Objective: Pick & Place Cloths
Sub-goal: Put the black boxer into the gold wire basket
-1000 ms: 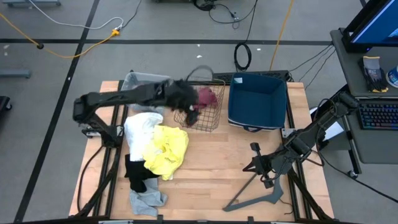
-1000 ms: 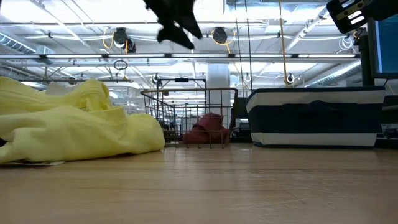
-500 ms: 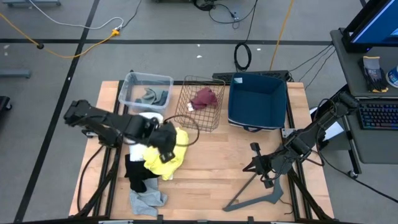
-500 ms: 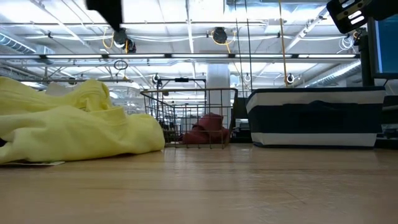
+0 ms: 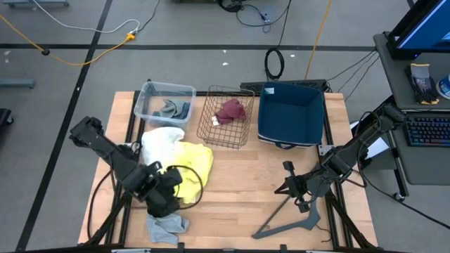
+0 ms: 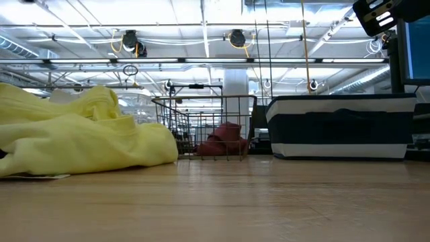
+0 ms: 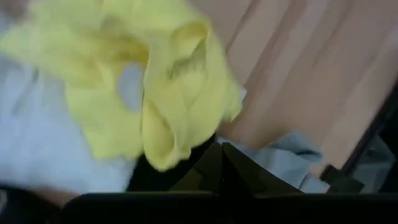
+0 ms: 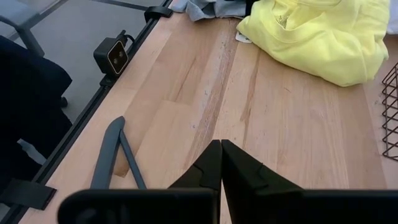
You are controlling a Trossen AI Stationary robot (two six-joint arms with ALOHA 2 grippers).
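— Over the pile at the surface's (image 5: 246, 176) left front, the left claw (image 5: 163, 200) sits shut, nothing visibly held; right claw (image 8: 221, 163) shut, idle.
— And the cloths?
— Yellow cloth (image 5: 193, 163) heaped there: soft, light. Pinch a raised fold, I judge.

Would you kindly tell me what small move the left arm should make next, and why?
Probably open and move down: the left gripper has its fingers shut high over the black cloth beside the crumpled yellow cloth, so it must come down to reach the cloths.
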